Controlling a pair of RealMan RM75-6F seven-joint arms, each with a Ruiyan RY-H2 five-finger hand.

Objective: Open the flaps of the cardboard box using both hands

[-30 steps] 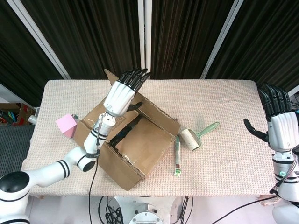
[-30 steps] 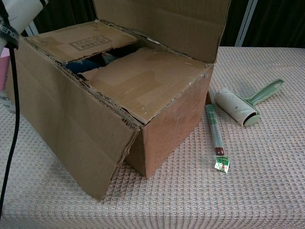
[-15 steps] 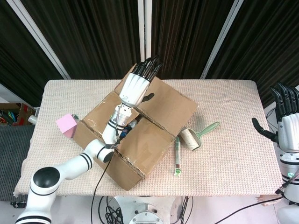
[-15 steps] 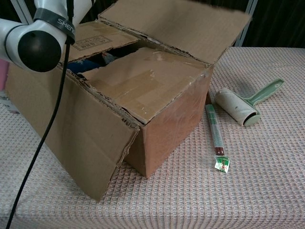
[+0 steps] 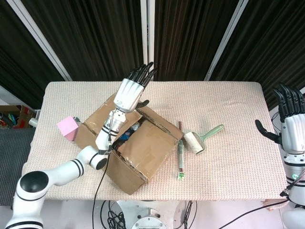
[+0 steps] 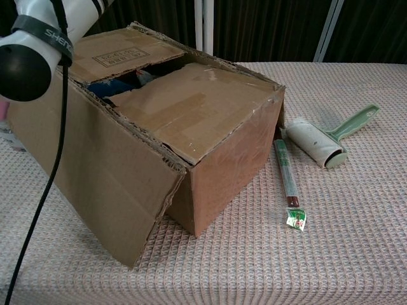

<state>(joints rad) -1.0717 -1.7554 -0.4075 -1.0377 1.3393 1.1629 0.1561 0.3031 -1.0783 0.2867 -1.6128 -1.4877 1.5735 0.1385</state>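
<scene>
The cardboard box (image 5: 143,152) stands slantwise left of the table's middle. Its near outer flap (image 6: 108,190) hangs down the front. The far outer flap (image 5: 159,119) lies folded down behind the box and is hidden in the chest view. Two inner flaps still cover the top: one with a printed label (image 6: 121,54), one taped (image 6: 191,108). Blue contents (image 6: 117,86) show in the gap between them. My left hand (image 5: 131,90) is raised over the box's far edge, fingers stretched out, holding nothing. My right hand (image 5: 290,119) is upright and open past the table's right edge.
A green-handled lint roller (image 5: 200,138) and a thin red-and-green tube (image 5: 181,160) lie just right of the box. A pink cube (image 5: 68,128) sits at the box's left. My left forearm (image 6: 32,38) and its black cable cross the chest view's upper left.
The far outer flap went from upright, swung outward, and now hangs behind the box. My left hand followed it out, then drew back a little. The right hand shifted slightly right.
</scene>
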